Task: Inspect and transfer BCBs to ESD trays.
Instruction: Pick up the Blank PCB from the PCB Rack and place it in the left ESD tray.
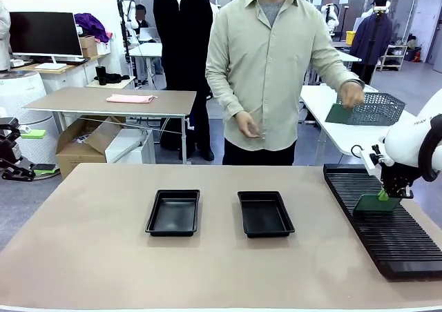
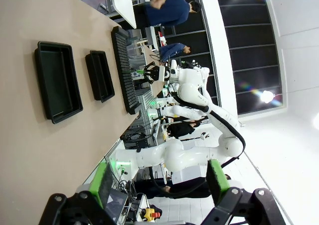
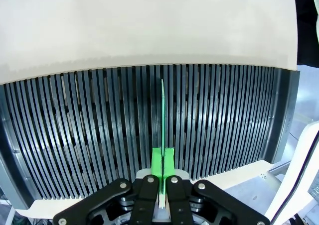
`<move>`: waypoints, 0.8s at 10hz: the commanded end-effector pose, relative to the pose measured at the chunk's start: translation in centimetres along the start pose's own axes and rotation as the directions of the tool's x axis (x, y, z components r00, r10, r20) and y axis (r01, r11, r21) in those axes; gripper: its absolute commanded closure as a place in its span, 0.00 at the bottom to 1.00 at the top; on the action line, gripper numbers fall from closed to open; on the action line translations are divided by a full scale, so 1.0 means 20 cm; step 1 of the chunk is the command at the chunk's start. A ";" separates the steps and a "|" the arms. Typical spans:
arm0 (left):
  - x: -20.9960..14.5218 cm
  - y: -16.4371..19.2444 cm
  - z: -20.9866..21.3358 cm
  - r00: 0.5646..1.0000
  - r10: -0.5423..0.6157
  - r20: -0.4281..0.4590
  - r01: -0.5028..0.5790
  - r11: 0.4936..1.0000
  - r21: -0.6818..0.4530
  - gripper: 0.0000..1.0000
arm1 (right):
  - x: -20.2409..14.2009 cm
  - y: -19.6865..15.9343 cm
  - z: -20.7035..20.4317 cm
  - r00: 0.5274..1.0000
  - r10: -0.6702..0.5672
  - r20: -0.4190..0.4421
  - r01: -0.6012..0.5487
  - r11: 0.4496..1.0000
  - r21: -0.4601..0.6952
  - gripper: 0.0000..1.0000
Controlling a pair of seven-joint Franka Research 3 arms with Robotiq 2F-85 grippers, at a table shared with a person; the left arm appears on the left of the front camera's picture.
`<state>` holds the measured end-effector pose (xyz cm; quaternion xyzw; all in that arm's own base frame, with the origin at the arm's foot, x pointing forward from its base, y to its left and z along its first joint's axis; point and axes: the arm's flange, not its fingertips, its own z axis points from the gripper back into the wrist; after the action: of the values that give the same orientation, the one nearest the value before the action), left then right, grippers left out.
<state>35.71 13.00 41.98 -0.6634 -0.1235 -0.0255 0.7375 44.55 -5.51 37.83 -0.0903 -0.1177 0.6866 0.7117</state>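
Two ESD trays, both without a board, lie side by side mid-table: the left one [image 1: 173,212] [image 2: 57,80] and the right one [image 1: 265,214] [image 2: 99,74]. My right gripper [image 1: 384,195] [image 3: 163,160] is shut on the top edge of a green BCB [image 1: 376,203] [image 3: 163,110], which stands upright in a slot of the black ribbed rack [image 1: 390,229] [image 3: 89,125]. The left gripper [image 1: 38,151] [image 2: 159,182] hangs open off the table's far left end, holding nothing. The person's hand [image 1: 353,93] holds another green BCB [image 1: 338,114] beside a mesh basket.
The long rack runs along the table's right side. A grey wire mesh basket [image 1: 378,108] sits on a white table behind it. The person [image 1: 266,70] stands at the far edge, opposite the trays. Bare tabletop [image 1: 90,257] lies left of and in front of the trays.
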 end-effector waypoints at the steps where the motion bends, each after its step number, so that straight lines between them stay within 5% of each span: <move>1: 0.01 -0.01 0.00 1.000 -0.003 0.007 0.003 1.000 -0.005 0.00 | -0.01 0.02 0.08 1.000 0.003 -0.010 -0.003 1.000 -0.004 0.98; 3: 0.01 -0.01 0.00 1.000 -0.003 0.007 0.003 1.000 -0.005 0.00 | 0.00 0.03 0.11 1.000 -0.006 0.009 0.006 1.000 0.019 0.98; 8: 0.01 -0.01 0.00 1.000 -0.003 0.007 0.003 1.000 -0.005 0.00 | 0.00 0.48 0.67 1.000 -0.010 0.003 0.009 0.994 0.110 0.98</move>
<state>35.71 13.00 41.96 -0.6635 -0.1233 -0.0254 0.7375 34.65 -5.65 48.04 -0.0552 -0.0968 0.6938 0.7115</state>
